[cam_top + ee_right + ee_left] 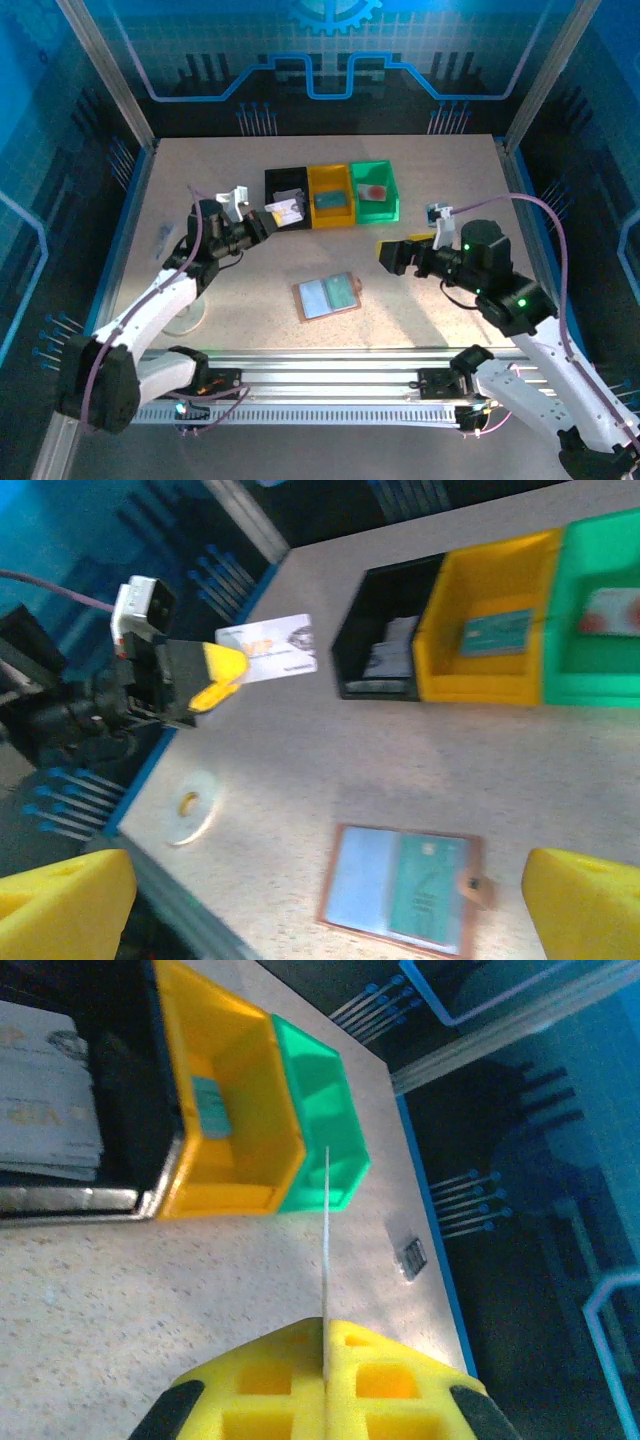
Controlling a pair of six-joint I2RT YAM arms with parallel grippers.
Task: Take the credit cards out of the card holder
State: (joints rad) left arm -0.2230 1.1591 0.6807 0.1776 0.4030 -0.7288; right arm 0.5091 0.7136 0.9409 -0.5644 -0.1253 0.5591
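The card holder lies open and flat on the table in the middle, and in the right wrist view the card holder has a green card in its right clear pocket. My left gripper is shut on a pale credit card held in the air by the black bin. That card shows edge-on between the yellow pads. My right gripper hangs open above and right of the holder, with its fingers wide apart and nothing between them.
Three bins stand in a row at the back. The black bin holds pale cards, the yellow bin a teal card, and the green bin a reddish card. A white tape roll lies near the left arm.
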